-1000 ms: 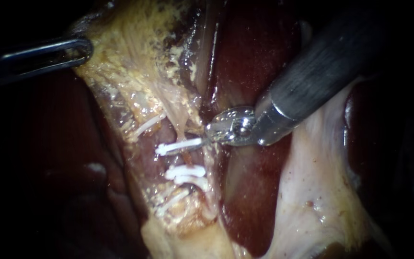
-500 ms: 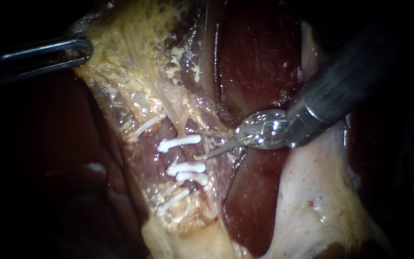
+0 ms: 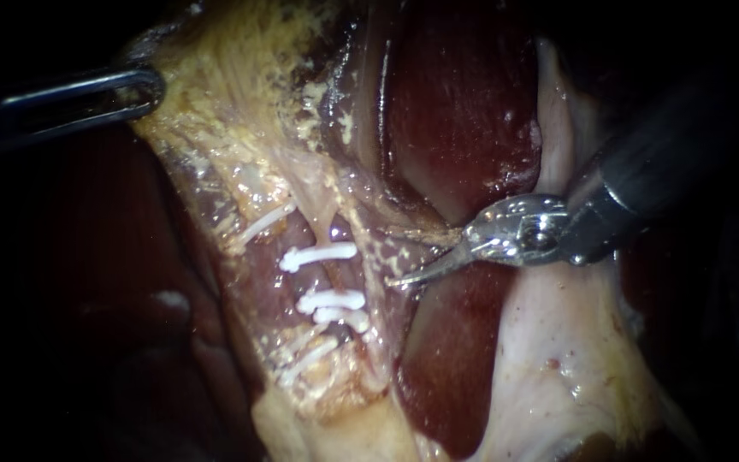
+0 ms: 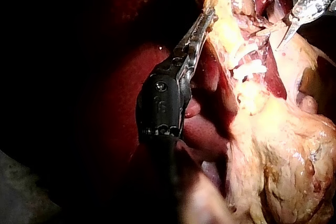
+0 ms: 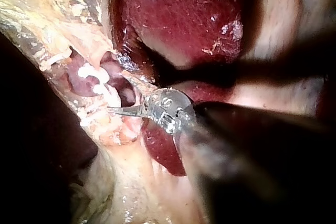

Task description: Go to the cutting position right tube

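Endoscope, right tube: the thin, wet, reddish right tube (image 3: 332,277) runs down the middle of the dissected field and carries three white plastic clips (image 3: 319,255). One clip sits above a short bare stretch and two sit close together below it.
Endoscope, right instrument: the silver scissor-tipped right instrument (image 3: 425,257) comes in from the right with its blades parted and nothing between them. The lower blade's point rests at the speckled membrane, beside the clips and clear of the tube.
Endoscope, left instrument: the dark slotted left instrument (image 3: 143,90) lies at the upper left, at the edge of the yellow fatty tissue (image 3: 241,94), which fans out taut from it.
Endoscope, backdrop: the dark red liver (image 3: 464,111) lies behind the blades.
Left wrist, jaws: the left instrument (image 4: 206,20) has its jaws closed together on the rim of the yellow fatty tissue. The clips (image 4: 251,68) lie beside it and the parted blades (image 4: 270,38) beyond them.
Right wrist, blades: the blades (image 5: 119,94) are spread just short of the clips (image 5: 92,72).
Handling: the tube looks soft, slippery and easily torn, so it probably should not be gripped at all.
Where to engage: the blades should likely straddle the bare stretch between the upper clip and the lower pair without nudging any clip.
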Robot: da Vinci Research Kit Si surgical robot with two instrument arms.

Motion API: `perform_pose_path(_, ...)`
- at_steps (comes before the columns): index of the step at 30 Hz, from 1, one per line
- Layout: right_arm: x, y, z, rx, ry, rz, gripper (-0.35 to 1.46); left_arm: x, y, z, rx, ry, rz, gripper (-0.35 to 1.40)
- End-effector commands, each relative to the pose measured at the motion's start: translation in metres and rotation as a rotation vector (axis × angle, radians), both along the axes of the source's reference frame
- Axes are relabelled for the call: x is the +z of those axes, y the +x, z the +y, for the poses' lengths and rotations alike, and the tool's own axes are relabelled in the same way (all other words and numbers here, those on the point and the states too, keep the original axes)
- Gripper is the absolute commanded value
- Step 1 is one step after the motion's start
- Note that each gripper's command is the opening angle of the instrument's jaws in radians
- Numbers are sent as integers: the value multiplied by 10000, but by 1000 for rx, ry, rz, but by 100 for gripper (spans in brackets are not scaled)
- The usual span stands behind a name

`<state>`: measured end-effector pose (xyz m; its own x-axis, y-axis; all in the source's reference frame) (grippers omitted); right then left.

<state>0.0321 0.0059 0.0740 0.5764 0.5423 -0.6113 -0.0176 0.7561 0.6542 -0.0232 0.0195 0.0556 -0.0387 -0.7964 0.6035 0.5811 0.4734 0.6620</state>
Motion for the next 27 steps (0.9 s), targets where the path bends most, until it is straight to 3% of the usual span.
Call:
perform_pose_path(1, 3, 2, -2, 2, -2, -3, 98, 0, 0, 0, 0, 0, 0, -35)
perform_pose_path(9, 19, 21, -16, 6, 54, -3, 94, 0, 0, 0, -1, 0, 0, -35)
perform_pose_path(16, 42, 41, -30, -17, 106, -3, 81, -1, 0, -1, -1, 0, 1, -35)
perform_pose_path(22, 51, 64, -32, -25, 120, -3, 81, -1, 0, -1, -1, 0, 1, -35)
perform_pose_path(27, 51, 77, -30, -13, 137, 25, 81, -2, -1, -1, -1, 0, 1, -35)
